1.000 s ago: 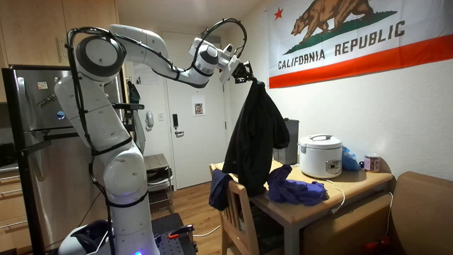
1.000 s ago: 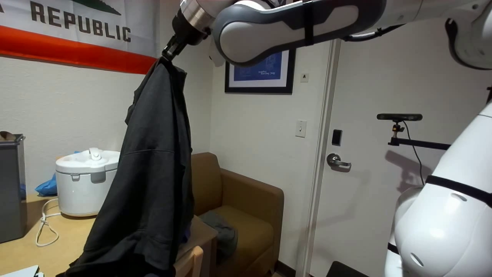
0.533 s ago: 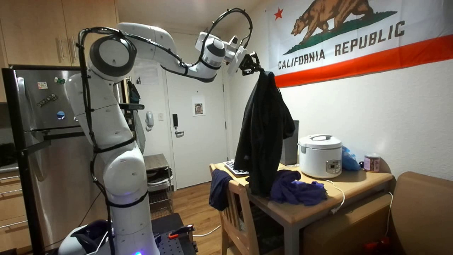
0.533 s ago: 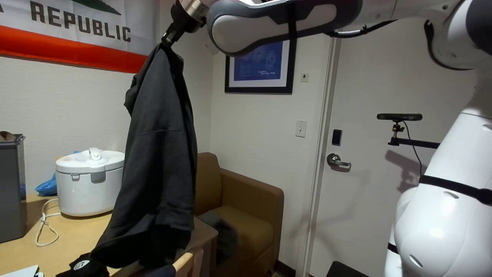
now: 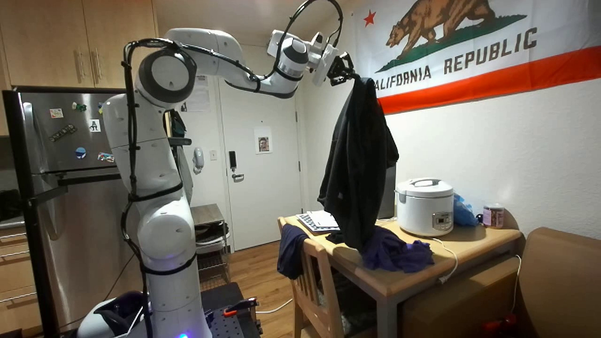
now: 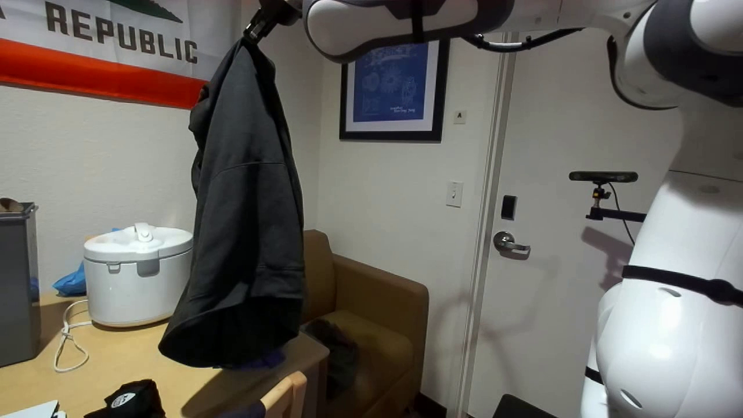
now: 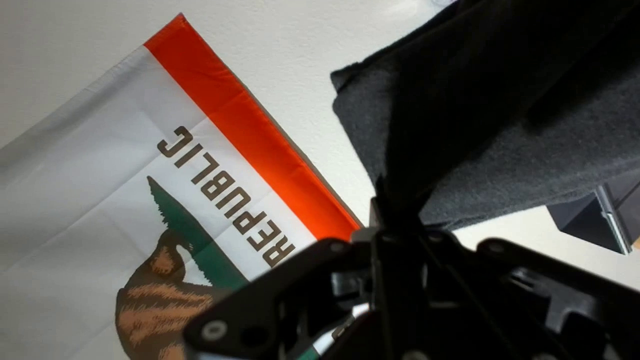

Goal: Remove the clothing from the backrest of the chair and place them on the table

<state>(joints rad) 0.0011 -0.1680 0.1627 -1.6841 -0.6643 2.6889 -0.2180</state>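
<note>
My gripper (image 5: 355,77) is shut on the top of the large black garment (image 5: 359,164), part of the clothing, which hangs limp over the near part of the wooden table (image 5: 483,241). Its lower end overlaps a violet-blue cloth (image 5: 404,256); whether they touch I cannot tell. In an exterior view the hem of the black garment (image 6: 249,203) hangs above the tabletop. The smaller navy garment (image 5: 291,251) is draped over the backrest of the light wooden chair (image 5: 324,277). In the wrist view, dark fabric of the black garment (image 7: 475,110) runs into the closed fingertips, which are partly hidden in shadow.
On the table stand a white rice cooker (image 5: 425,206), a grey bin (image 6: 17,284), a blue bag (image 5: 464,213) and a jar (image 5: 493,217). A keyboard with papers (image 5: 321,219) and a black cap-like item (image 6: 130,400) lie there too. A brown sofa (image 6: 371,325) stands beyond.
My gripper has moved up and further over the table, carrying the black garment. Its hem has risen, uncovering the papers, the black cap-like item and more of the tabletop. The navy garment has stayed.
</note>
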